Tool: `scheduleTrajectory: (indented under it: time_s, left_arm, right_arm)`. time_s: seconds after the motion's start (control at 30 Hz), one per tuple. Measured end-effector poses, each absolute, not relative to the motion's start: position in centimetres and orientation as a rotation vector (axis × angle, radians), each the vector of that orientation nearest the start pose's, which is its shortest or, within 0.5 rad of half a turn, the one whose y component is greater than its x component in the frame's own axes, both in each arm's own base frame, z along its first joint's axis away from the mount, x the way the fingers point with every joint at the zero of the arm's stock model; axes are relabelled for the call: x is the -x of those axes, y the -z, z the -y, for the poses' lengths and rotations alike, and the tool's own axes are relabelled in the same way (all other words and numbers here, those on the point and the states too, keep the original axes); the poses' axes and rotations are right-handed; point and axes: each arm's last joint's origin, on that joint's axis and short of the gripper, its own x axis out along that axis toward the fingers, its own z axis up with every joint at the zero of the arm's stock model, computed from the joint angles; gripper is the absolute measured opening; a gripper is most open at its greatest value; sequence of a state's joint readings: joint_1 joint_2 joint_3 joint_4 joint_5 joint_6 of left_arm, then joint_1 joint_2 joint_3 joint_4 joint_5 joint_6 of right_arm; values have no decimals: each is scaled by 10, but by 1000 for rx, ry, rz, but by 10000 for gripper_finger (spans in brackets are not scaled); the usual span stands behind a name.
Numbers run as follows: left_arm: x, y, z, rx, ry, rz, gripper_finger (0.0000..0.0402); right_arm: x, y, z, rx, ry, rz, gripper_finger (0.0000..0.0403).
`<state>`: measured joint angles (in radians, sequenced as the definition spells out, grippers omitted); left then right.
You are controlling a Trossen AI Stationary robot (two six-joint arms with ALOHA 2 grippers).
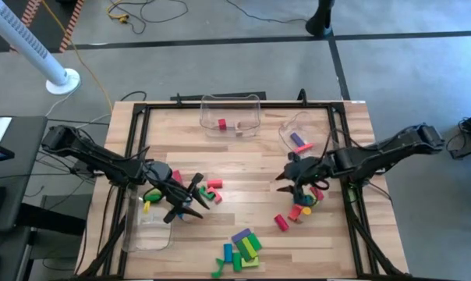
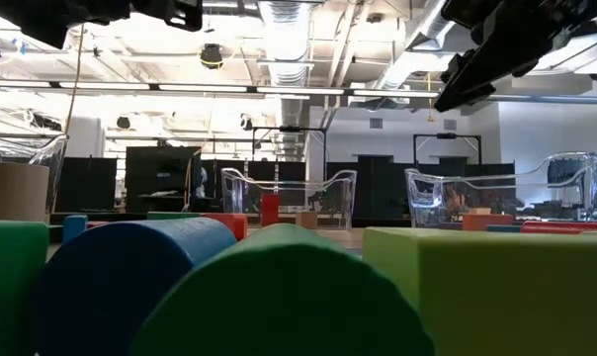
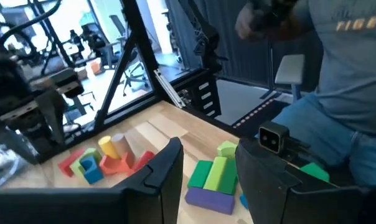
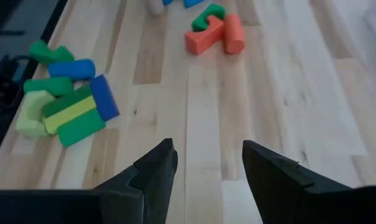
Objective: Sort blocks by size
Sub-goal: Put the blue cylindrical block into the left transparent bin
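Observation:
Blocks lie in groups on the wooden table: a green, blue, purple and yellow heap (image 1: 241,250) near the front edge, a red and green group (image 1: 209,188) at the middle, and a red, yellow and blue group (image 1: 302,207) at the right. My left gripper (image 1: 185,200) is open and empty above the table, beside the middle group; its wrist view (image 3: 206,180) looks past the open fingers at the front heap (image 3: 216,180). My right gripper (image 1: 292,176) is open and empty above the right group; it also shows in its wrist view (image 4: 206,165), over bare wood.
A clear bin (image 1: 231,117) at the far edge holds a red block (image 1: 222,123). A second bin (image 1: 296,134) at the far right holds a purple and pink block. A third bin (image 1: 148,225) lies at the left front. A person (image 3: 337,93) sits at the front of the table.

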<state>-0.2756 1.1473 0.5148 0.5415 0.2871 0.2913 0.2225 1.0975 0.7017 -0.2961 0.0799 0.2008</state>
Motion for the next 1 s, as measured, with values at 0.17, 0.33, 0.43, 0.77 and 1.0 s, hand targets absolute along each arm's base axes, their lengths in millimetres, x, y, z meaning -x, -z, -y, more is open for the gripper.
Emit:
scheduleTrajectory:
  time_s: [0.17,0.33,0.43,0.77,1.0]
  left_arm:
    - [-229,-237,72,-235,527,-42,139]
    - [-242,-227,75,-204,518,-98,139]
    - [-258,-220,80,-180,521,-154,139]
    - [-315,-199,99,-88,531,-423,139]
    - [-336,-191,129,-94,606,-584,139]
  right_arm:
    - [-231,-225,-56,-54,-96,-719,217]
    - [-237,-214,-60,-40,-104,-761,217]
    - [-239,-210,-62,-36,-111,-769,217]
    - [-237,-215,-76,-18,-170,-721,217]
    - [-234,-216,-88,-13,-214,-705,217]
